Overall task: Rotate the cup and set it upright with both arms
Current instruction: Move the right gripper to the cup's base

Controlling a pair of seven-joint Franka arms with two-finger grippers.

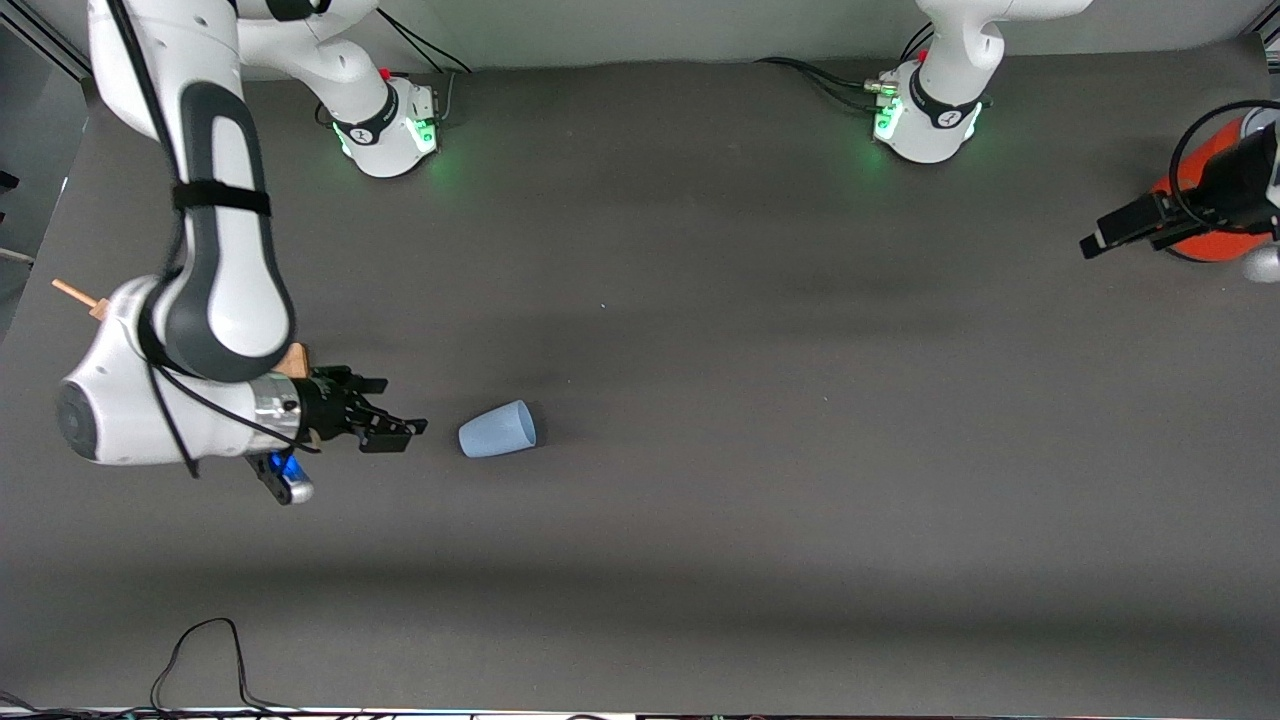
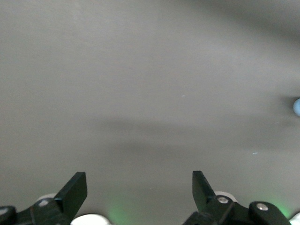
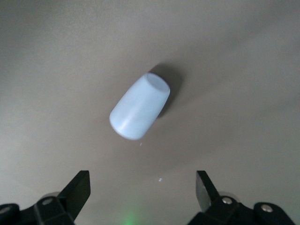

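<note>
Front view: pale blue cup [image 1: 497, 430] lies on its side on the tabletop [image 1: 700, 300].
Right claw [image 1: 385, 425] spread well above it; left claw [image 1: 1125, 232] spread, waiting over bare table.

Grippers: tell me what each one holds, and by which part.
Nothing is held. The right gripper is open well above the cup, which lies on its side on the table, untouched. The left gripper waits open over bare table.

Even, dim overhead light casts soft shadow bands across the table [image 1: 700, 300]; both wrist views look hazy.
</note>
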